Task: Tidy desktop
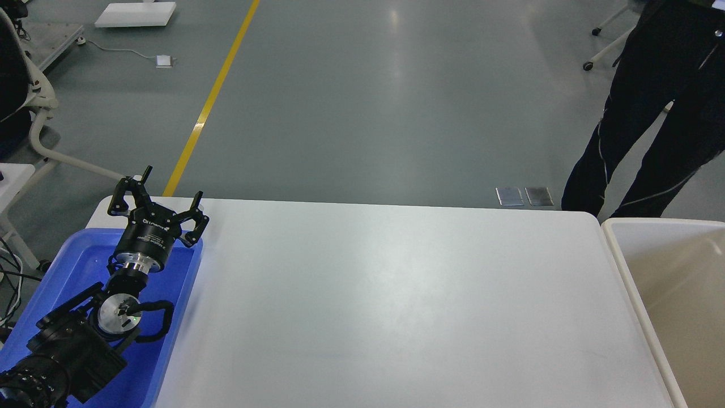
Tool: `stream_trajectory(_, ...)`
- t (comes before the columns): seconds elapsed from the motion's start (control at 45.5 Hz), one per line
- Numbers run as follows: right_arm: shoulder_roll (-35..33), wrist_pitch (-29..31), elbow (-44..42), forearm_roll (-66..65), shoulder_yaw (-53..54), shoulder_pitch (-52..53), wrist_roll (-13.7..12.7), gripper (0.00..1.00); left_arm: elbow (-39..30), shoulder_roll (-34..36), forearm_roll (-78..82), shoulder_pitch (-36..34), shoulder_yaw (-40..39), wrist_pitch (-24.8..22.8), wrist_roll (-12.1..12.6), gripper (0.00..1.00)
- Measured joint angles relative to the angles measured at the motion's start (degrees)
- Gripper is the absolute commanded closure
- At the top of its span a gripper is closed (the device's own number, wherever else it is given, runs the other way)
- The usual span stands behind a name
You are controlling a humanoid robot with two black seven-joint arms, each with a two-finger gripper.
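1. Right now the desktop [396, 300] fills most of the view: a wide, glossy white tabletop with rounded far corners, running from the blue tray on the left to the bin on the right.
2. Its white surface reflects the ceiling light in a soft patch near the middle.
3. At the near left, the blue tray [187, 283] lies on the desktop, its right rim running along the white surface.
4. The left gripper [164, 201] hangs over the far end of that tray, near the table's far left corner, its two black fingers spread wide apart with nothing between them.
5. The left arm comes up from the near left corner, over the tray.
6. The right gripper does not show.
7. At the right edge, an off-white bin [628, 272] with a beige inside stands just beside the desktop.
8. Beyond the table lies grey floor with a yellow line [212, 99] running far-left.
9. A person in black trousers [651, 113] stands at the far right, behind the bin.
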Motion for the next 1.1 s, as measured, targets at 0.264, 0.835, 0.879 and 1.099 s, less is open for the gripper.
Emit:
stream_trajectory(0.264, 4.33, -1.82, 0.0, 0.44, 2.15, -3.23, -1.12, 1.0, 0.0, 0.0, 0.0, 0.0, 0.0, 0.0, 0.0, 0.0)
stream_trajectory(0.835, 6.7, -2.95, 0.0, 0.98, 3.44, -5.04, -1.55, 1.0, 0.0, 0.0, 0.01, 0.0, 0.0, 0.0, 0.0, 0.0)
stream_trajectory(0.879, 6.74, -3.02, 0.0, 0.99, 3.48, -5.0, -1.55, 1.0, 0.0, 0.0, 0.0, 0.0, 0.0, 0.0, 0.0, 0.0)
stream_trajectory(1.099, 6.75, -4.79, 0.0, 1.0, 3.53, -4.32, -1.42, 0.12, 0.0, 0.0, 0.01, 0.0, 0.0, 0.0, 0.0, 0.0)
